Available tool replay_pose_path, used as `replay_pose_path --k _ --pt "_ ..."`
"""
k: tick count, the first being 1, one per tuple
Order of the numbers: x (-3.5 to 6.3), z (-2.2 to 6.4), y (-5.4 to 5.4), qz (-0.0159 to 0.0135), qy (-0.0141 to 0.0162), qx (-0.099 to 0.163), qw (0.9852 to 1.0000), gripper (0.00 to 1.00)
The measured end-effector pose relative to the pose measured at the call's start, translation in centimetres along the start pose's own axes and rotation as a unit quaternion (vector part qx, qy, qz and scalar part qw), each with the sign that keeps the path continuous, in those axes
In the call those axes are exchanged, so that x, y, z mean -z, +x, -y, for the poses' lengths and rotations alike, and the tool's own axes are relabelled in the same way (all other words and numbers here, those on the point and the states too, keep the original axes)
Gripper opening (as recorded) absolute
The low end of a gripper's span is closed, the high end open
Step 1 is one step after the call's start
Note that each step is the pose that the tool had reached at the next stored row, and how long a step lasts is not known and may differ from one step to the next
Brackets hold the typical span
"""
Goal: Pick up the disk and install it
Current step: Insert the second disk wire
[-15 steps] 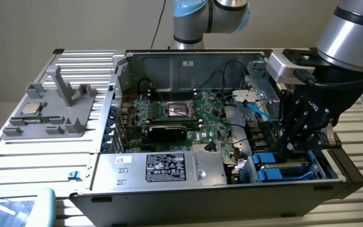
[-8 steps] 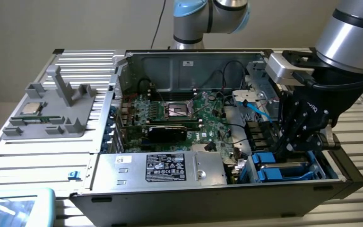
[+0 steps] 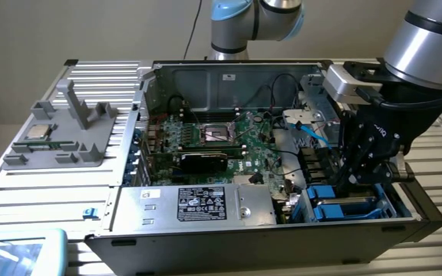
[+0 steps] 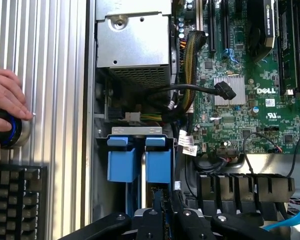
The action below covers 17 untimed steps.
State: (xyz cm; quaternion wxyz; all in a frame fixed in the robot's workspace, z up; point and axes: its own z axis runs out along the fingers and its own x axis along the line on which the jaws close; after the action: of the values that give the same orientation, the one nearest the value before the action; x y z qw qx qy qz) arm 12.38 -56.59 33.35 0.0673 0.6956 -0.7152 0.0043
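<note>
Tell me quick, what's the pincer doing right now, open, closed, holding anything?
Pincer: lowered into the blue plastic drive bay of the open computer case; nearly closed; whether it holds anything cannot be told.
Person's hand: resting on a round blue-ringed knob.

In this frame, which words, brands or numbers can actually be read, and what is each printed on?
"DELL": white lettering on the green motherboard, beside the small silver heatsink.
Black label on the large silver box: white print, too small to read.
White tags on the cables: print too small to read.
Sticker on the case back wall: unreadable.
Marking on the black pincer body: unclear.
</note>
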Motion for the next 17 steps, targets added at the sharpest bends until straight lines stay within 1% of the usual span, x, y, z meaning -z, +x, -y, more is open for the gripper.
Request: replay_pose_path --k 1,3,4,7,8,10,12,17 --pt "-0.01 0.0 0.0 0.0003 0.0 0.0 1.0 0.17" --pt "0.04 0.0 0.0 0.0003 0.0 0.0 1.0 0.17" --pt "0.2 -0.02 0.0 -0.0001 0.0 0.0 1.0 0.24" --pt "0.97 -0.09 0.0 -0.0017 0.0 0.0 1.0 0.24" --pt "1.38 -0.13 0.0 -0.0029 0.0 0.0 1.0 0.24" --pt "2.19 -0.16 0.0 -0.0065 0.0001 -0.001 1.0 0.24" --pt "2.78 -0.13 -0.1 -0.0114 0.0003 -0.001 0.9999 0.24" --pt "3.64 0.16 -0.4 -0.0231 0.0005 -0.002 0.9997 0.24"
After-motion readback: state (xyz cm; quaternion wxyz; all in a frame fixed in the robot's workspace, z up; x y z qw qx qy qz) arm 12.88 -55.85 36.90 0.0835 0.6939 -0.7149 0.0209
